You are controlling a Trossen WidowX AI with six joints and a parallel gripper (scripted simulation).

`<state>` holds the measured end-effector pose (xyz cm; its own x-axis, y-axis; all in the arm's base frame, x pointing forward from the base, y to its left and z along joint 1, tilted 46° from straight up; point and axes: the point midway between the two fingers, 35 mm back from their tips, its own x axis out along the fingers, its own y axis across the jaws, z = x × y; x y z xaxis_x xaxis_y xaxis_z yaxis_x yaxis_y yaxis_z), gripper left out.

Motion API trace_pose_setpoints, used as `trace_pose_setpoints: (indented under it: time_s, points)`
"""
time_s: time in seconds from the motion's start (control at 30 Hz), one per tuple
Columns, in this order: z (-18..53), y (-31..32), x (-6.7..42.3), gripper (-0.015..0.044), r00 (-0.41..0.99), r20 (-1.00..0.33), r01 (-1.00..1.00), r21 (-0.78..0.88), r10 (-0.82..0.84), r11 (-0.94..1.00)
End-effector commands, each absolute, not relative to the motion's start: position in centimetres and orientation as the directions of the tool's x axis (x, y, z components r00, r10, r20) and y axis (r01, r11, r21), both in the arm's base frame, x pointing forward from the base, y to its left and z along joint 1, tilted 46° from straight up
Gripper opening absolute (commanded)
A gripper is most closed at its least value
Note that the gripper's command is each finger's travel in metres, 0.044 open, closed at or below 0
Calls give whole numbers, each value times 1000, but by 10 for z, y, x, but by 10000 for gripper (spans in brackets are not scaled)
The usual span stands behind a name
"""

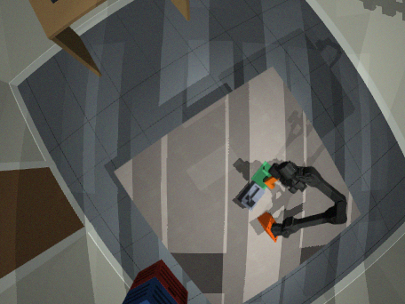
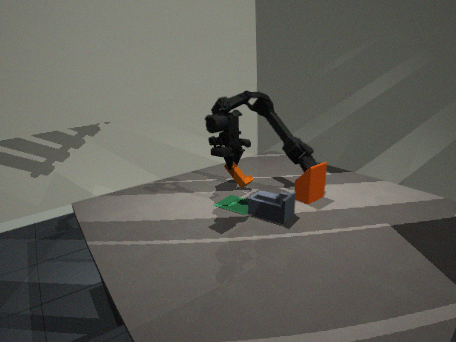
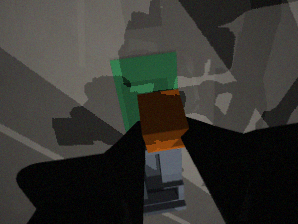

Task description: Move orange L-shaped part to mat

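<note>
My gripper (image 1: 274,178) (image 2: 231,163) (image 3: 159,122) is shut on one end of the orange L-shaped part (image 1: 270,181) (image 2: 239,175) (image 3: 161,120). The part hangs tilted in the air, clear of the table. The green mat (image 1: 261,172) (image 2: 230,204) (image 3: 145,74) lies flat just below and ahead of the part. The grey tray (image 1: 252,195) (image 2: 272,206) (image 3: 166,172) stands beside the mat, and its pocket shows empty. In the wrist view the part covers the near edge of the mat and the tray's far end.
The arm's orange base block (image 1: 267,223) (image 2: 311,182) stands on the table close behind the tray. A red and blue crate (image 1: 156,284) sits on the floor off the table's front edge. A wooden table (image 1: 58,15) is at the far top left.
</note>
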<state>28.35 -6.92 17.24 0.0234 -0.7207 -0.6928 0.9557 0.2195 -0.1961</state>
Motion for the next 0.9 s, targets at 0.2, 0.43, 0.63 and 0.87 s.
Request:
trace_pose_setpoints:
  time_s: [0.2,0.43,0.63,0.87]
  points:
    - [165,-80,284,0,27,-691,955,-195,-722,223]
    - [157,-88,285,0,28,-691,955,-195,-723,223]
    - [151,-94,285,0,28,-690,955,-195,-723,222]
    - [144,-102,285,0,28,-690,955,-194,-723,222]
